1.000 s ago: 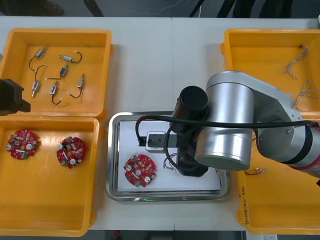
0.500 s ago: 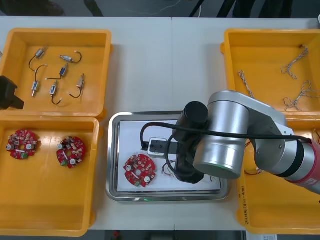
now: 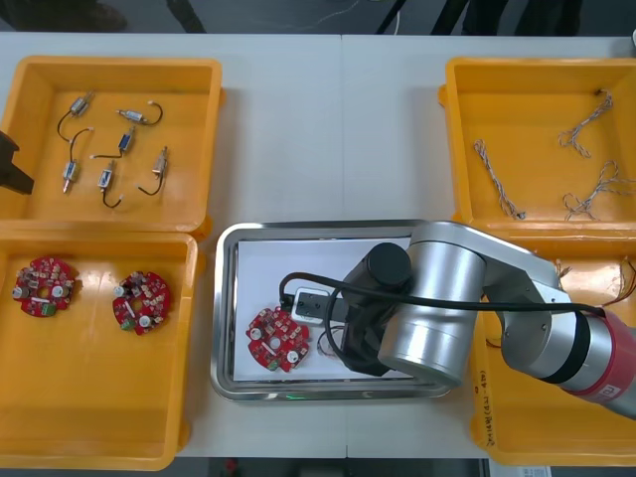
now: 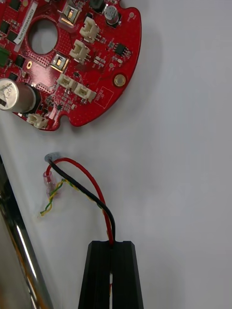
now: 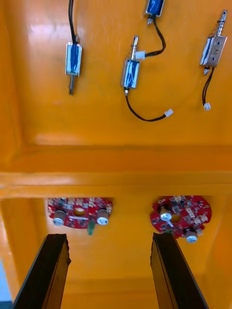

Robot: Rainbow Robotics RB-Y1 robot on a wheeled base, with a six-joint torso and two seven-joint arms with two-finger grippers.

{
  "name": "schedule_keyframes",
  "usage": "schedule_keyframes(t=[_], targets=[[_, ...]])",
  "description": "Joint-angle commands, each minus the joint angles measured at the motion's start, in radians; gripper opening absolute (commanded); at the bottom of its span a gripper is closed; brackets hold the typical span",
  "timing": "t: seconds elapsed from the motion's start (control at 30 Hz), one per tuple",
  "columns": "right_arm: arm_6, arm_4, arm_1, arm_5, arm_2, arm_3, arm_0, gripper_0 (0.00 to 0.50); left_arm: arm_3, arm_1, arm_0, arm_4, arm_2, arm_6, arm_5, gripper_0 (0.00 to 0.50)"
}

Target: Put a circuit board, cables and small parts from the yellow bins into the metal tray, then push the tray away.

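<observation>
Right gripper (image 4: 112,247) is down in the metal tray (image 3: 225,298), clamped tight on the cable (image 4: 104,208), which lies just beside the circuit board (image 4: 72,63). Left gripper (image 5: 110,241) hangs spread apart over the left yellow bins (image 5: 116,166).

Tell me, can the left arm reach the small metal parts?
Probably yes: the left gripper is open near the small metal parts, nothing covers them, and the right gripper works over the metal tray.
</observation>
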Motion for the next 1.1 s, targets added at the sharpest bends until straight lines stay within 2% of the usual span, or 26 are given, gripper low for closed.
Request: schedule_keyframes(t=[0.03,0.37,0.4,0.43,0.47,0.5,0.53,0.57,0.83,0.93,1.1], targets=[[0.041,0.019,0.013,-0.043,0.017,0.024,0.024,0.0,0.043,0.053,-0.084,-0.039,-0.046,-0.152,-0.043,0.5],[0.033,0.03,0.008,-0.032,0.017,0.024,0.024,0.002,0.195,0.053,-0.142,-0.054,-0.116,-0.293,-0.188,0.5],[0.033,0.031,0.008,-0.034,0.017,0.024,0.025,0.036,0.215,0.053,-0.147,-0.054,-0.124,-0.31,-0.208,0.5],[0.033,0.031,0.01,-0.034,0.017,0.024,0.024,0.127,0.225,0.053,-0.151,-0.054,-0.13,-0.319,-0.227,0.5],[0.033,0.036,0.011,-0.034,0.015,0.022,0.024,0.386,0.245,0.053,-0.155,-0.053,-0.142,-0.336,-0.257,0.5],[0.033,0.039,0.013,-0.034,0.017,0.022,0.025,0.455,0.253,0.053,-0.158,-0.053,-0.148,-0.34,-0.268,0.5],[0.033,0.045,0.016,-0.035,0.015,0.018,0.025,0.455,0.268,0.053,-0.161,-0.054,-0.161,-0.348,-0.293,0.5],[0.03,0.053,0.018,-0.034,0.015,0.015,0.024,0.5,0.282,0.053,-0.164,-0.054,-0.17,-0.35,-0.314,0.5],[0.012,0.073,0.019,-0.014,-0.006,-0.038,0.024,0.5,0.377,0.053,-0.174,-0.048,-0.273,-0.374,-0.501,0.5],[0.004,0.073,0.027,0.028,-0.038,-0.071,0.024,0.5,0.406,0.053,-0.174,-0.046,-0.305,-0.382,-0.564,0.5],[-0.01,0.066,0.065,0.161,-0.132,-0.136,0.022,0.5,0.466,0.052,-0.174,-0.046,-0.348,-0.417,-0.659,0.5]])
